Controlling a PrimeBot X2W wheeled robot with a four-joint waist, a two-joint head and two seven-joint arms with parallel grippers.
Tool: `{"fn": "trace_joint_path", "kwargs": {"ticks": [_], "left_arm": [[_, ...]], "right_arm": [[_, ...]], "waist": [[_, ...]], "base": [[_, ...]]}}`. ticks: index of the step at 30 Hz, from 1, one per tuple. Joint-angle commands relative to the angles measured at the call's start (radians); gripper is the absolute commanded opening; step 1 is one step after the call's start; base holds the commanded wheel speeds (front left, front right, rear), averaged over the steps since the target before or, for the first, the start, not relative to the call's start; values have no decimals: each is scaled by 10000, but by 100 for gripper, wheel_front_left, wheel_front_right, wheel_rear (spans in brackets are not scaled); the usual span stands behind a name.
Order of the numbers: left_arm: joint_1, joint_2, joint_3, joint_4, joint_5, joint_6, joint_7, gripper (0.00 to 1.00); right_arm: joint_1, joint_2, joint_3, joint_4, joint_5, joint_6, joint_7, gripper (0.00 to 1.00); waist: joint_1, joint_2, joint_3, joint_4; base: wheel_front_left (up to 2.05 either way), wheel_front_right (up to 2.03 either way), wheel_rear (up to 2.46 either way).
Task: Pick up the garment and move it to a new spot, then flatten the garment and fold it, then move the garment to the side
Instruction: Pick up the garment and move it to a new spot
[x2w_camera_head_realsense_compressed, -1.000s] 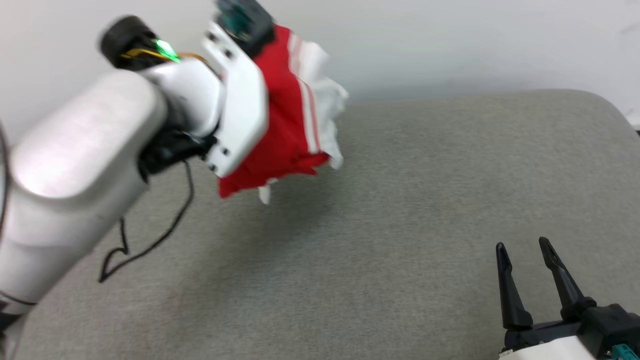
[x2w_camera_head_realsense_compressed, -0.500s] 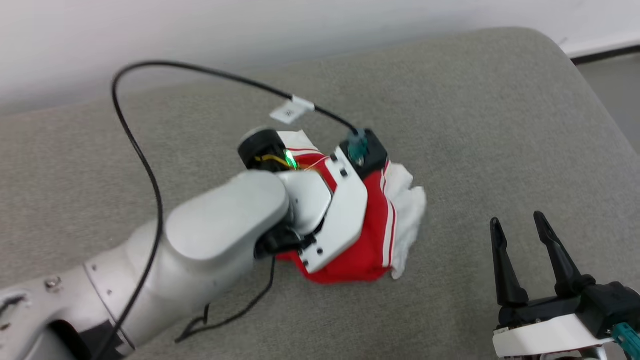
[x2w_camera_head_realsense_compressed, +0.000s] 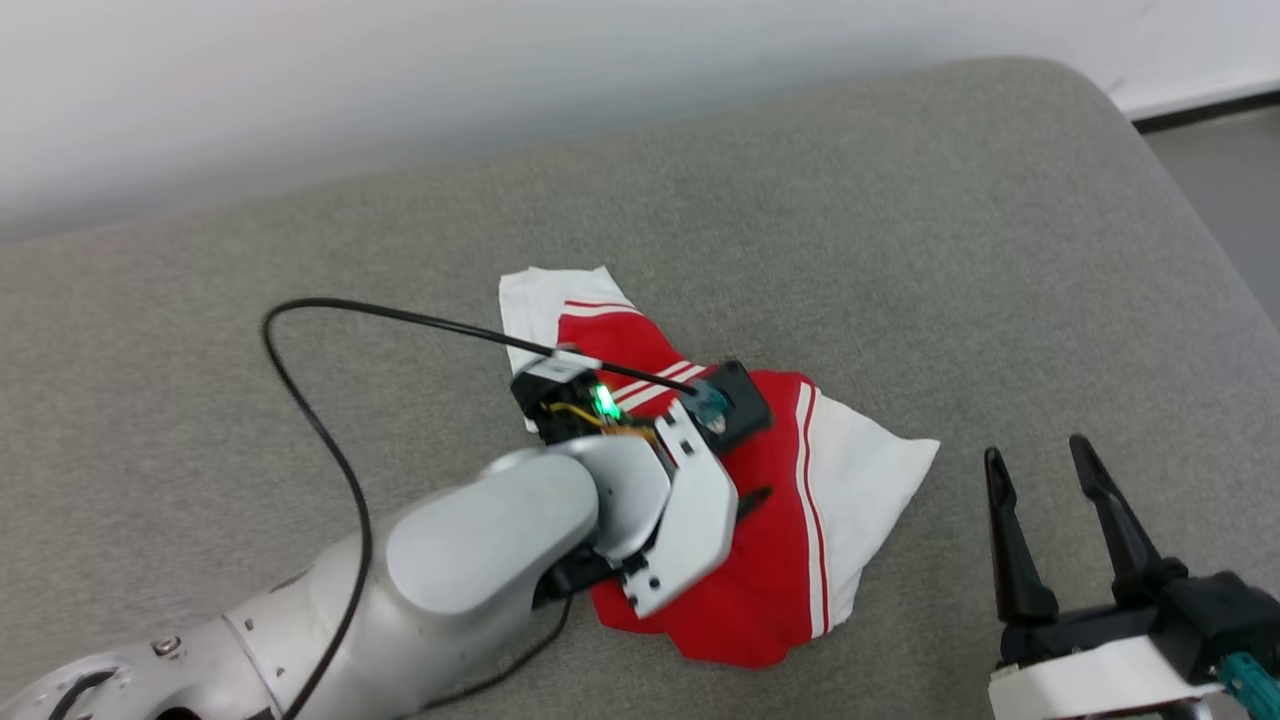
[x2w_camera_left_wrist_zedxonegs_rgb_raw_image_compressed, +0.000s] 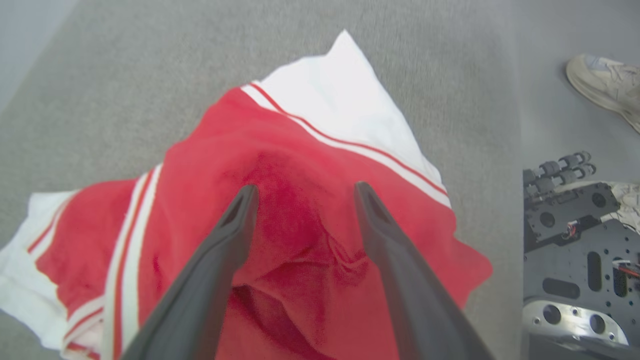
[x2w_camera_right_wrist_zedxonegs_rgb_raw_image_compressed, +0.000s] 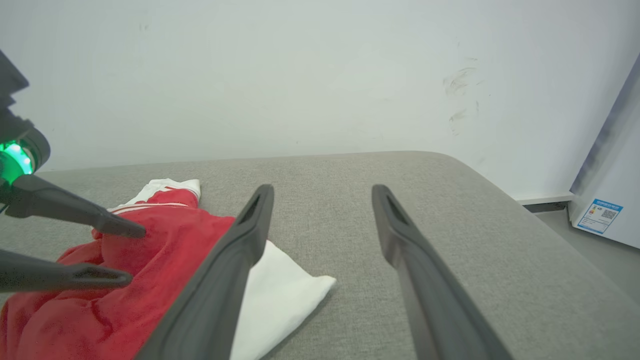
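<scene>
The garment (x2w_camera_head_realsense_compressed: 770, 560), a red T-shirt with white sleeves and striped trim, lies crumpled on the grey cushion (x2w_camera_head_realsense_compressed: 900, 250) near its middle. My left gripper (x2w_camera_left_wrist_zedxonegs_rgb_raw_image_compressed: 305, 187) points down at it, open, its fingers spread just over a raised fold of the red cloth (x2w_camera_left_wrist_zedxonegs_rgb_raw_image_compressed: 210, 165) without pinching it. The left wrist covers part of the shirt in the head view. In the right wrist view the left gripper (x2w_camera_right_wrist_zedxonegs_rgb_raw_image_compressed: 137, 255) stands open against the garment (x2w_camera_right_wrist_zedxonegs_rgb_raw_image_compressed: 165, 240). My right gripper (x2w_camera_head_realsense_compressed: 1037, 450) hovers open and empty to the right of the shirt.
A black cable (x2w_camera_head_realsense_compressed: 300, 400) loops from the left arm over the cushion. A white wall runs behind the cushion, whose rounded edge drops to the floor at the right. A person's shoe (x2w_camera_left_wrist_zedxonegs_rgb_raw_image_compressed: 605, 82) and the robot's base (x2w_camera_left_wrist_zedxonegs_rgb_raw_image_compressed: 570, 240) are on that floor, with a white appliance (x2w_camera_right_wrist_zedxonegs_rgb_raw_image_compressed: 605, 215) beyond.
The left arm brought the garment down from the air onto the cushion, and its jaws opened and let go. The shirt now lies more spread out. The right gripper stayed put.
</scene>
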Motion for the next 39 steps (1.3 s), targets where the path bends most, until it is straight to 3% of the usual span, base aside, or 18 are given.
{"fn": "trace_joint_path", "kwargs": {"ticks": [1, 3, 6, 13, 18, 25, 31, 39], "left_arm": [[-91, -40, 84, 149, 124, 9, -442, 100], [-17, -167, 432, 529, 260, 119, -1622, 100], [166, -221, 942, 883, 571, 713, -3183, 100], [991, 127, 1909, 1199, 1130, 2920, -5683, 100], [2027, 663, 2815, 939, 1052, 4266, -6386, 100], [3845, 1327, 4440, -537, 1669, 5612, -6528, 100], [5739, 1338, 5943, -1945, 2741, 6043, -6517, 100], [7774, 724, 7409, -2824, 4005, 5546, -6519, 100]], "right_arm": [[183, 15, -26, 39, -37, -7, -21, 100], [384, 14, -92, 62, -126, -7, -21, 100], [717, 12, -190, 63, -212, -7, -21, 100], [1193, 15, -426, 5, -215, -7, -21, 100], [1362, 15, -591, -53, -128, -7, -21, 100], [1546, 14, -806, -95, -3, -7, -21, 100], [1565, 14, -911, -92, 102, -7, -21, 100], [1643, 14, -955, -113, 204, -5, -21, 100]], "waist": [[-1, -1, -433, 215], [-1, -1, -800, 371], [-1, -1, -1258, 629], [-1, -1, -1790, 1241], [-1, -1, -1954, 1588], [-1, -1, -2095, 2003], [-1, -1, -2172, 2232], [-1, -1, -2256, 2446]], "base": [[0, 0, 0], [0, 0, 0], [0, 0, 0], [0, 0, 0], [0, 0, 0], [0, 0, 0], [0, 0, 0], [0, 0, 0]]}}
